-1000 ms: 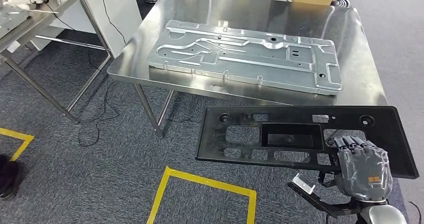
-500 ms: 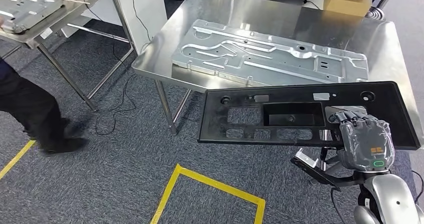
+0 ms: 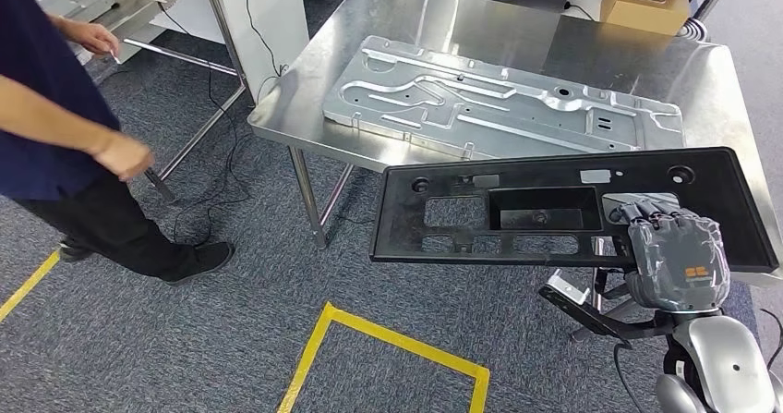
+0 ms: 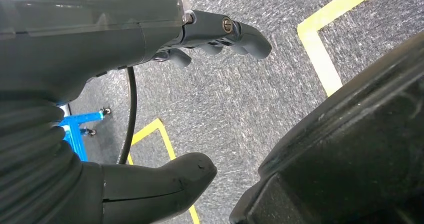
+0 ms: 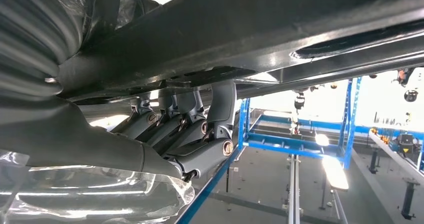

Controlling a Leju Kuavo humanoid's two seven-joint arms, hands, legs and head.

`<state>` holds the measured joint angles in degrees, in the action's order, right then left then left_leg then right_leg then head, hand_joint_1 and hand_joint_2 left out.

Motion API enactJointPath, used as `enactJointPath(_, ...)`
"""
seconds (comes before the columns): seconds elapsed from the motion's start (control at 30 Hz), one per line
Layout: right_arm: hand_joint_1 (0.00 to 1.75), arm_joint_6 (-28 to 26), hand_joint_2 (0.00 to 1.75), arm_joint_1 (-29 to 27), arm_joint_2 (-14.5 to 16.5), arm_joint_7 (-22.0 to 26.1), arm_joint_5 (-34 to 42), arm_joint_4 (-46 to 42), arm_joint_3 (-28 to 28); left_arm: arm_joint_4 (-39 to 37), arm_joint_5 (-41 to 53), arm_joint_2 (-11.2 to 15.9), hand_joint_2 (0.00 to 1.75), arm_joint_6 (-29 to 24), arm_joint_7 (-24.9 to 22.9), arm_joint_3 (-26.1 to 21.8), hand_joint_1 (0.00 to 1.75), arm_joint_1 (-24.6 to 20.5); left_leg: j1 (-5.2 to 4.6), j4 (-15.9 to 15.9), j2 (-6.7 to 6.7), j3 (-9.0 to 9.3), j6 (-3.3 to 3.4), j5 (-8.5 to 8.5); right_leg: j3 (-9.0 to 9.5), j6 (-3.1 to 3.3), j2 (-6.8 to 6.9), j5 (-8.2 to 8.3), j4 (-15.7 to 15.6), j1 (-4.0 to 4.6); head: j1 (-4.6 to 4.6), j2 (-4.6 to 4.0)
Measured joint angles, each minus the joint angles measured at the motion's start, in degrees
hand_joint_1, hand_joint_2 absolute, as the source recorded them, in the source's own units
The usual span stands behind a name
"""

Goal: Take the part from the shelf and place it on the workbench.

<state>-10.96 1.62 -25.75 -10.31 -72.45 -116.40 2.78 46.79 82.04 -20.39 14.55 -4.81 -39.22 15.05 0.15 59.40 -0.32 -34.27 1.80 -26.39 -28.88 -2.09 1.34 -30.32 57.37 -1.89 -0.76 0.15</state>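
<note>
The right hand (image 3: pixel 677 261) grips the long flat black plastic panel with cut-out windows (image 3: pixel 517 205) at its right end, holding it level above the carpet, at 6 o'clock of the shiny steel workbench (image 3: pixel 305 99) (already bearing a stamped silver metal plate (image 3: pixel 503 103)). The left hand (image 4: pixel 150 103) hangs empty, fingers apart. A person in dark clothes (image 3: pixel 55 136) stands at 9 o'clock.
</note>
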Motion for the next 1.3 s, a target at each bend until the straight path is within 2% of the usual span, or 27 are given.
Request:
enactJointPath(0.5, 1.57, -0.1, 1.75, -0.1, -0.3, 0.0, 0.1, 0.0, 0.0, 1.1, -0.8, 0.0, 1.75, 0.2, 0.0, 1.4, 0.0, 0.7, 0.02, -0.2, 0.01, 0.22, 0.0, 0.0, 0.05, -0.11, -0.03, -0.03, 0.0, 0.03, 0.0, 0.0)
enactJointPath(0.57, 1.57, -0.1, 1.75, -0.1, -0.4, 0.0, 0.1, 0.0, 0.0, 1.2, -1.0, 0.0, 1.75, 0.3, 0.0, 1.6, 0.0, 0.8, -0.22, 0.0, 0.02, 0.17, 0.33, -0.2, 0.15, -0.43, -0.04, 0.07, -0.3, -0.17, -0.01, 0.0)
enactJointPath(0.67, 1.57, -0.2, 1.75, -0.2, -0.5, 0.1, 0.1, 0.0, 0.0, 1.6, -1.5, 0.0, 1.75, 0.3, -0.1, 1.8, 0.0, 1.0, -0.29, -1.3, 0.07, 0.94, 1.43, 0.02, 0.78, -1.25, -0.07, 0.2, -1.1, -0.37, -0.01, 0.0)
enactJointPath(0.73, 1.57, -0.2, 1.75, -0.3, -0.7, 0.2, 0.1, 0.0, 0.0, 1.8, -1.9, -0.1, 1.75, 0.4, -0.1, 2.0, 0.0, 1.1, -0.03, -3.1, 0.16, 2.27, 2.06, 0.68, -0.17, -1.22, -0.46, -1.19, 1.4, -0.31, 0.03, 0.0)
enactJointPath(0.77, 1.57, -0.3, 1.75, -0.4, -0.7, 0.2, 0.2, 0.0, 0.0, 1.9, -2.1, -0.1, 1.75, 0.5, -0.2, 2.1, 0.0, 1.2, 0.04, -3.6, 0.2, 2.71, 2.24, 0.84, -1.91, -1.12, -0.73, -2.72, 4.7, -0.34, 0.04, 0.0)
enactJointPath(0.83, 1.57, -0.3, 1.75, -0.6, -0.7, 0.2, 0.3, 0.1, 0.0, 2.0, -2.3, -0.1, 1.75, 0.8, -0.2, 2.3, 0.0, 1.3, -0.09, -3.7, 0.19, 2.99, 2.37, 0.67, -6.65, -1.14, -1.05, -5.67, 12.4, -0.24, 0.03, 0.0)
enactJointPath(0.87, 1.57, -0.3, 1.75, -0.7, -0.7, 0.2, 0.3, 0.1, 0.0, 2.0, -2.4, -0.1, 1.75, 0.9, -0.3, 2.4, 0.0, 1.3, -0.14, -3.6, 0.12, 3.1, 2.31, 0.46, -8.45, -1.21, -1.11, -5.82, 14.8, -0.24, 0.03, 0.0)
enactJointPath(0.9, 1.57, -0.3, 1.75, -0.8, -0.7, 0.3, 0.3, 0.2, 0.0, 2.0, -2.6, -0.1, 1.75, 1.0, -0.3, 2.5, 0.0, 1.3, -0.12, -3.4, 0.02, 3.25, 2.17, 0.19, -9.15, -1.28, -1.12, -4.67, 15.0, -0.3, 0.04, 0.0)
enactJointPath(0.93, 1.57, -0.3, 1.75, -0.9, -0.7, 0.3, 0.3, 0.2, 0.0, 2.0, -2.7, -0.1, 1.75, 1.0, -0.3, 2.6, 0.0, 1.4, -0.05, -3.1, -0.1, 3.43, 1.96, -0.16, -8.72, -1.36, -1.11, -2.47, 13.0, -0.39, 0.04, 0.0)
enactJointPath(0.97, 1.57, -0.3, 1.75, -0.9, -0.8, 0.3, 0.3, 0.3, 0.0, 2.0, -2.8, -0.1, 1.75, 1.0, -0.3, 2.7, 0.0, 1.4, 0.04, -2.6, -0.21, 3.6, 1.67, -0.64, -7.4, -1.44, -1.1, 0.14, 9.2, -0.53, 0.04, 0.0)
enactJointPath(1.0, 1.57, -0.3, 1.75, -0.9, -0.8, 0.3, 0.3, 0.3, 0.0, 2.0, -2.8, -0.1, 1.75, 1.0, -0.3, 2.8, 0.0, 1.4, 0.01, -2.1, -0.32, 3.6, 1.27, -1.2, -6.01, -1.42, -1.16, 1.86, 5.9, -0.52, 0.05, 0.0)
enactJointPath(1.03, 1.57, -0.3, 1.75, -0.9, -0.8, 0.4, 0.3, 0.3, 0.0, 2.1, -2.8, -0.1, 1.75, 1.0, -0.3, 2.8, 0.0, 1.4, -0.04, -1.5, -0.4, 3.53, 0.86, -1.75, -4.99, -1.14, -1.27, 2.82, 3.5, -0.49, 0.02, 0.0)
enactJointPath(1.07, 1.57, -0.3, 1.75, -0.9, -0.9, 0.4, 0.3, 0.3, 0.0, 2.1, -2.8, -0.1, 1.75, 1.0, -0.3, 2.8, 0.0, 1.4, -0.14, -1.1, -0.45, 3.44, 0.47, -2.18, -4.53, -0.76, -1.38, 2.94, 2.3, -0.4, 0.0, 0.0)
enactJointPath(1.2, 1.57, -0.3, 1.75, -1.1, -1.0, 0.5, 0.3, 0.4, 0.0, 2.3, -3.1, -0.1, 1.75, 1.1, -0.3, 3.0, 0.0, 1.5, 0.03, 0.2, -0.29, 3.24, -0.64, -3.41, -4.43, 1.07, -1.49, 2.2, 2.5, -0.18, -0.03, 0.0)
enactJointPath(1.23, 1.57, -0.3, 1.75, -1.0, -1.0, 0.5, 0.4, 0.5, 0.0, 2.4, -3.2, -0.1, 1.75, 1.1, -0.3, 3.1, 0.0, 1.5, 0.11, 1.9, -0.16, 2.49, -0.94, -4.43, -4.27, 1.44, -1.42, 2.08, 2.5, -0.24, -0.03, 0.0)
enactJointPath(1.3, 1.57, -0.3, 1.75, -1.0, -1.0, 0.6, 0.5, 0.5, 0.0, 2.5, -3.4, -0.1, 1.75, 1.2, -0.3, 3.2, 0.0, 1.5, 0.18, 8.8, 0.03, -1.08, -1.4, -7.54, -3.95, 1.95, -1.26, 1.75, 2.4, -0.2, -0.03, 0.0)
